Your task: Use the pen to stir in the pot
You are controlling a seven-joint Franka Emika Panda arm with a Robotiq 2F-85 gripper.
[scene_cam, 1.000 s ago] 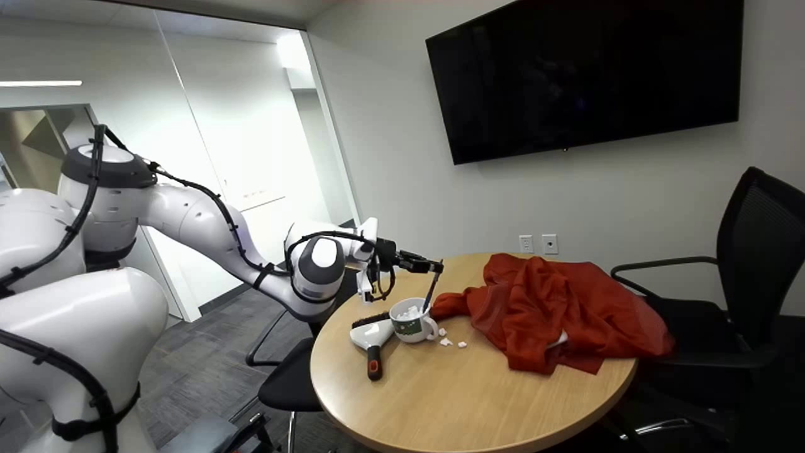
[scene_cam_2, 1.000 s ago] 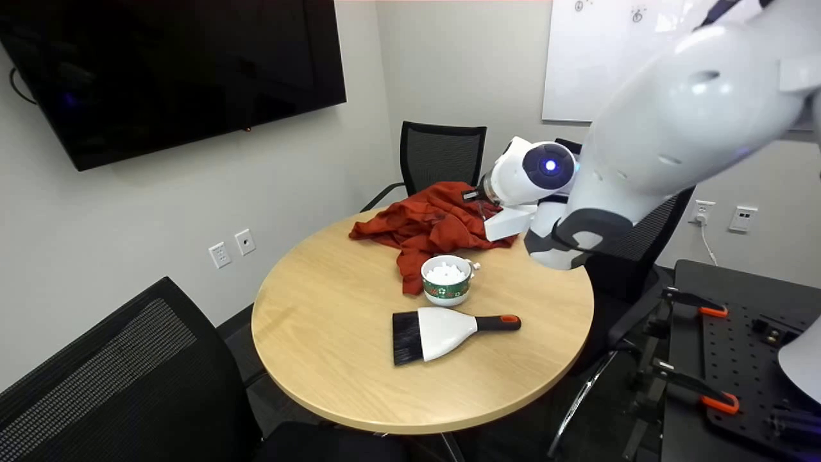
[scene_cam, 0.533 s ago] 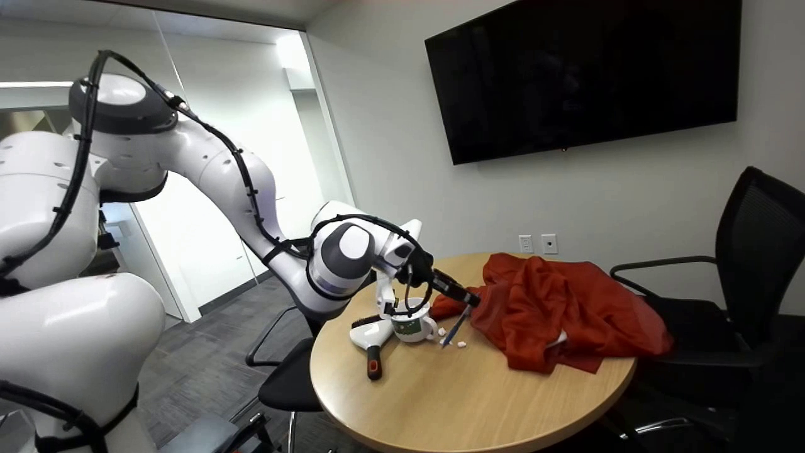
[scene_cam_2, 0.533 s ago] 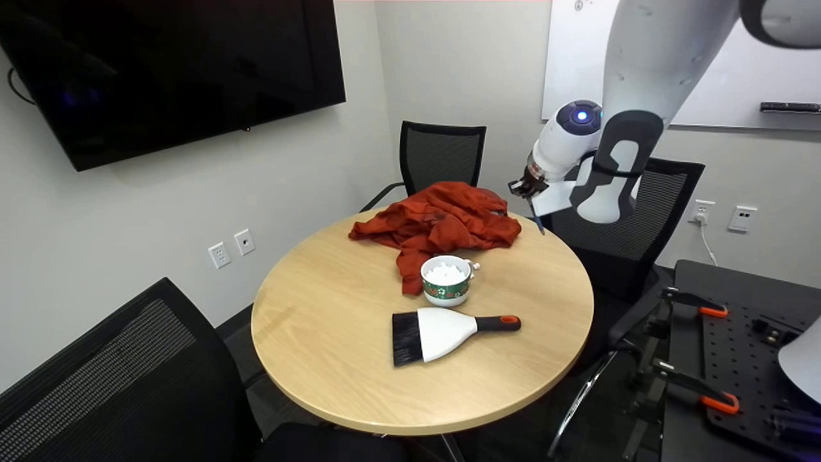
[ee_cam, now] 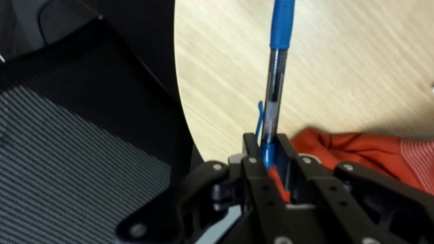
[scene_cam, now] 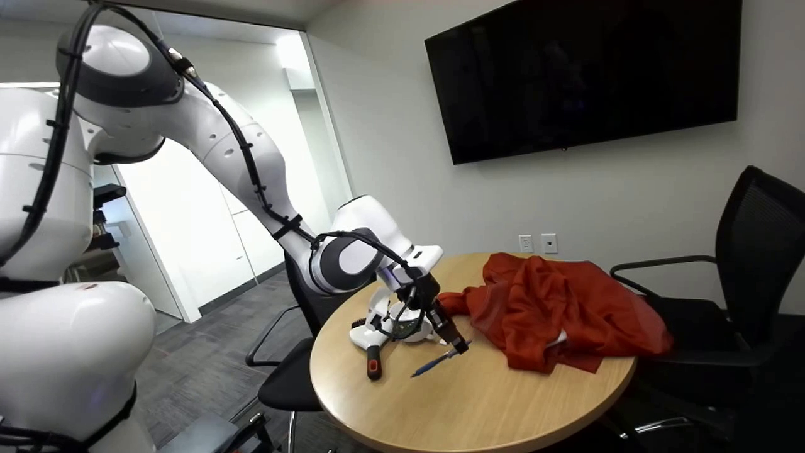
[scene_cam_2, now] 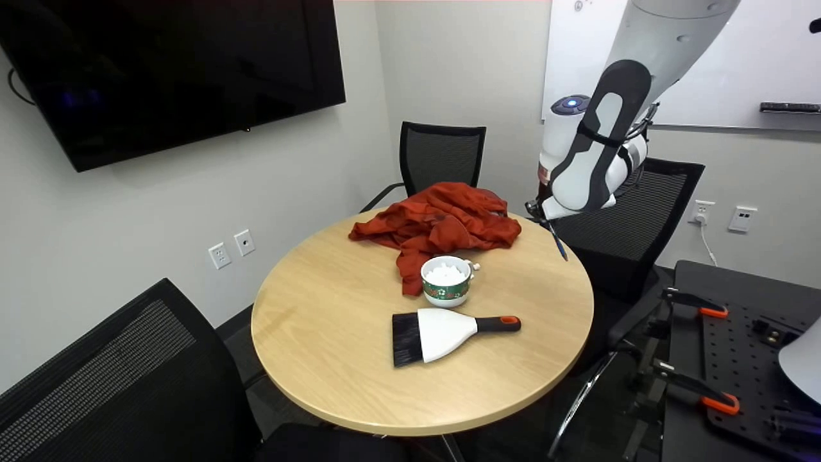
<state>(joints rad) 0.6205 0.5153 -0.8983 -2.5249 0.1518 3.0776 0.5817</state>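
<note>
- I am clamping the pen (ee_cam: 275, 84) by its clip end in my gripper (ee_cam: 268, 150), the fingers (ee_cam: 251, 147) pressing it from 9 and 3 o'clock in the wrist view; the barrel is running to 12, its tip lying out of view.
- I am noting a hold at one extreme only: any push on the far tip is threatening to pivot the pen or slide it loose.
- The pen is slanting in both exterior views. Dipping it at that slant, I am risking catching the rim of the pot (scene_cam_2: 444, 293) and tipping it.
- In an exterior view the pot is standing upright on the table (scene_cam_2: 333, 359), the pen well apart at its 2 o'clock, so no stirring is going on.
- White pieces (scene_cam_2: 444, 274) are lying heaped in the pot; brisk circling could be throwing them out.
- At the pot's 6 o'clock a brush (scene_cam_2: 447, 335) is lying near; a low pass could be driving it into the pot.
- From 9 round to nearly 2 o'clock the red cloth (scene_cam_2: 449, 221) is spreading, one fold reaching just beside the pot; contact I cannot tell. Snagging it could be dragging the pot.
- The pen is appearing near the table's 2 o'clock edge, height unclear; a failing grip could be sending it off.
</note>
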